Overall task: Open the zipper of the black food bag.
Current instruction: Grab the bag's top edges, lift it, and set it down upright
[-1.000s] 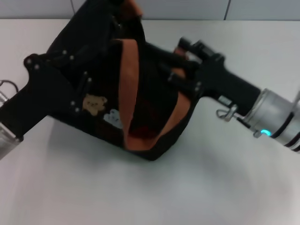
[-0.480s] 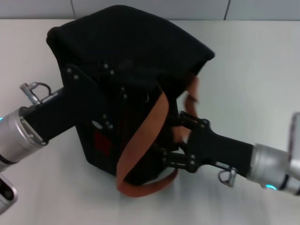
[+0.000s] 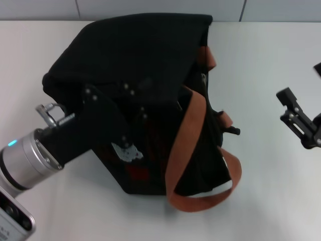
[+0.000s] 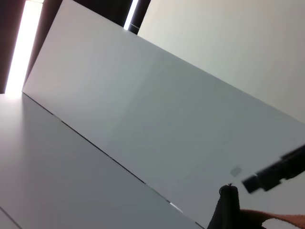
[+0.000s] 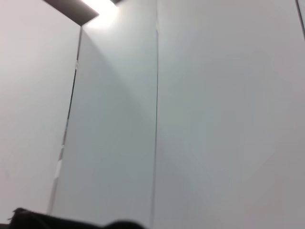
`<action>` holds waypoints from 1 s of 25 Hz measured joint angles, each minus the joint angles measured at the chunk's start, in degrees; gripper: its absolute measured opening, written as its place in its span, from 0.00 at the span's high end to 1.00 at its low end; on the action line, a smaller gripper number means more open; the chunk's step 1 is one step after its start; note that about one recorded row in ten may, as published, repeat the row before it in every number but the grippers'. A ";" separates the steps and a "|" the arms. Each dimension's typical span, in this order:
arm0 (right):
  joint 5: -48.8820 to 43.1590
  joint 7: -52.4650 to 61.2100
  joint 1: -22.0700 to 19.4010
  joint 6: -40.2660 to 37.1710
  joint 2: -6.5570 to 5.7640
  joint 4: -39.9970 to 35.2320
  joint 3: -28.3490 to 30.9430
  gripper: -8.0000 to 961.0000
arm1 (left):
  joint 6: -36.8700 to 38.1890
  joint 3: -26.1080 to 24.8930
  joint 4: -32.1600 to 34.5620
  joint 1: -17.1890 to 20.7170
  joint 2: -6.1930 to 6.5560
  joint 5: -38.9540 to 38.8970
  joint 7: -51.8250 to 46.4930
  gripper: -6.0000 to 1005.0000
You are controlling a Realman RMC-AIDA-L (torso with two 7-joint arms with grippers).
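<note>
The black food bag (image 3: pixel 145 55) lies tilted in the middle of the white table, its orange-brown strap handles (image 3: pixel 183 135) draped down its near side. A pale bear patch (image 3: pixel 125 149) and red lettering (image 3: pixel 133 171) show on its front. I cannot make out the zipper against the black fabric. My left gripper (image 3: pixel 131 116) reaches in from the lower left and is pressed against the bag's front. Near the right edge my right gripper (image 3: pixel 301 83) is open, clear of the bag, with nothing between its fingers. In the left wrist view only a strip of strap (image 4: pixel 271 220) shows.
The white table (image 3: pixel 271 201) extends around the bag, with a tiled wall (image 3: pixel 160 7) behind it. Both wrist views mostly show walls and ceiling. The left arm's silver wrist (image 3: pixel 30 158) crosses the lower left corner.
The right gripper has moved away from the bag's right side and drawn back to the right edge. The bag has turned and shifted, and the straps have dropped lower. The left gripper stays on it.
</note>
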 joint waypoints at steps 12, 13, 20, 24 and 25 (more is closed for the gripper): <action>-4.45 -41.56 1.98 10.23 -0.03 10.48 -2.18 0.13 | 0.07 2.92 -2.96 0.12 0.00 0.11 3.76 0.89; -5.01 -41.66 1.81 10.41 -0.04 10.57 -2.18 0.13 | 0.09 2.94 -3.00 0.12 0.00 0.11 3.83 0.89; -5.64 -49.03 2.89 15.76 -0.06 14.44 -0.94 0.13 | 0.12 3.06 -3.37 -0.41 0.00 0.17 5.23 0.89; -5.73 -53.98 3.72 16.99 -0.05 16.30 0.24 0.13 | 0.12 3.15 -3.70 -0.38 0.00 0.14 5.74 0.89; -5.75 -54.87 4.29 17.12 -0.06 16.59 0.36 0.13 | 0.12 3.15 -3.76 -0.37 0.00 0.13 5.78 0.89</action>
